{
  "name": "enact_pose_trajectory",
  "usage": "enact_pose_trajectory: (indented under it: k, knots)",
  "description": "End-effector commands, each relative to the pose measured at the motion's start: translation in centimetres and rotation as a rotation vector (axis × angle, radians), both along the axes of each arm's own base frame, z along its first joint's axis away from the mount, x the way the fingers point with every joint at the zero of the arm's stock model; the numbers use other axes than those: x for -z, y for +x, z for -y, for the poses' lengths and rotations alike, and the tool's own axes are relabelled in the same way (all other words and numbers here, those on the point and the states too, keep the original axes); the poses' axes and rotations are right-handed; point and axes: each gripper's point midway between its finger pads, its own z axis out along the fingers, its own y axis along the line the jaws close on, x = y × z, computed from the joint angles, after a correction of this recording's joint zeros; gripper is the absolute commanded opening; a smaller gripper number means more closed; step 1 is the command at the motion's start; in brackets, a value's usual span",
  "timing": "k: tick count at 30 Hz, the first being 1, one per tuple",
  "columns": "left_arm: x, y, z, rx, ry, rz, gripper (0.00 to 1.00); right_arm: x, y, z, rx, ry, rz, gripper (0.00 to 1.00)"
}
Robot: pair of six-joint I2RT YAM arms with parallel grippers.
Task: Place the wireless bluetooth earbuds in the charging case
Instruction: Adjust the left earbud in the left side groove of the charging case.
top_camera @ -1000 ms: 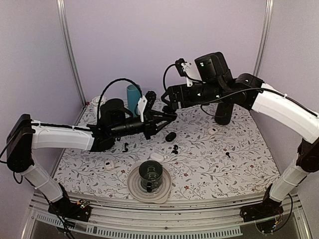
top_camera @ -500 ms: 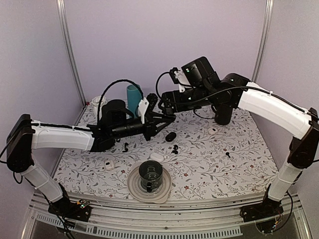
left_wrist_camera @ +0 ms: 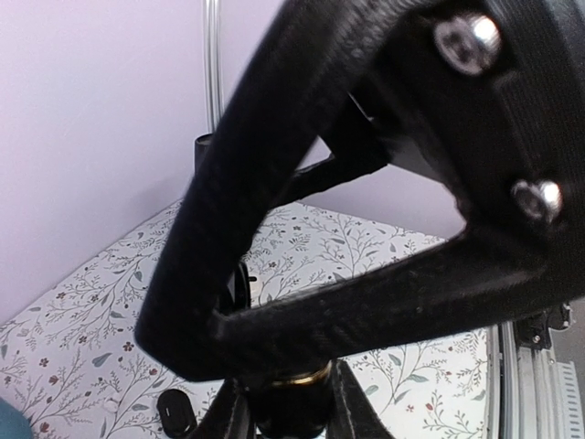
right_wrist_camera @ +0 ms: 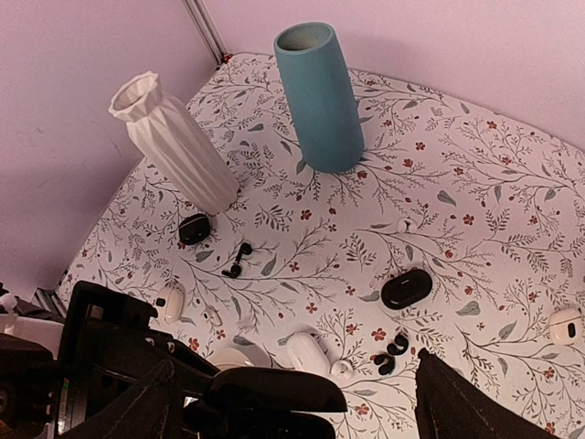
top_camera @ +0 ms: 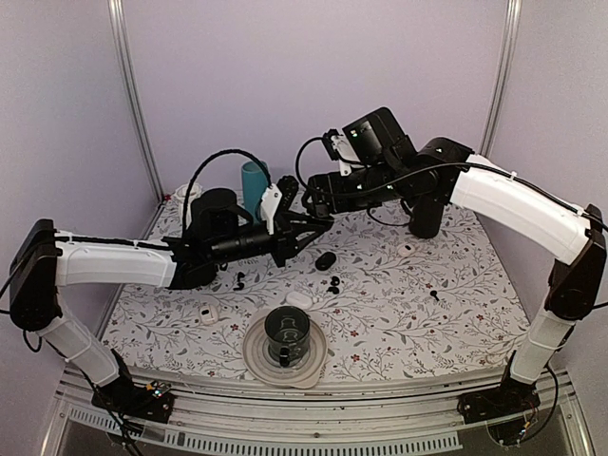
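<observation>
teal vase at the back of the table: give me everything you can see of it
The teal vase is a tall, plain cylinder with a matte finish, possibly ceramic. Its round mouth is open and the inside is dark. It stands upright on the floral tablecloth near the back wall, beside the white ribbed vase but apart from it. Only the cloth touches it.
</observation>
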Motion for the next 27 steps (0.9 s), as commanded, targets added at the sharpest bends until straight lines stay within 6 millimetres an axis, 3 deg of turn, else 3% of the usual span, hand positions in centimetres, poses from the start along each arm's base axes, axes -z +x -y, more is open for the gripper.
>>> enact_pose_trajectory:
  k: [1,27]
  knots:
    - [-2.74,-0.7,0.01,0.005,-0.044,0.06,0.0,-0.06,0.2,0.16,0.008,-0.011,-0.005,0.87]
    - [-2.78,-0.43,-0.03,0.006,-0.05,0.05,0.0,-0.24,-0.76,0.71,-0.025,-0.009,-0.004,0.85]
